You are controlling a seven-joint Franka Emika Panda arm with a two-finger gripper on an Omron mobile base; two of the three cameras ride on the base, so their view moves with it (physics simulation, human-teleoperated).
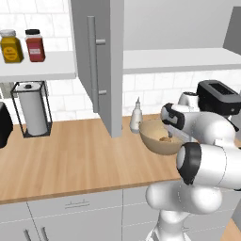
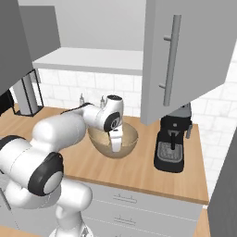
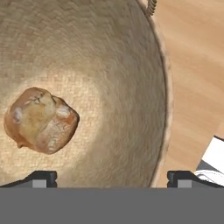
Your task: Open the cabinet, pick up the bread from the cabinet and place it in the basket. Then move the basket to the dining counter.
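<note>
The small golden-brown crusty bread bun [image 3: 40, 120] is lying on the floor of the wide tan woven basket [image 3: 131, 87] — free of the gripper [image 3: 111, 177], whose dark fingertips are hovering spread wide above the basket, holding nothing.

Open grey flat-panel cabinet door [image 1: 101, 61] hanging low left of the wide tan woven basket [image 1: 157, 143], small white squeeze bottle [image 1: 136, 116] just behind, black coffee machine [image 2: 172, 143] right, bare wooden counter [image 1: 70, 160] in front.
</note>
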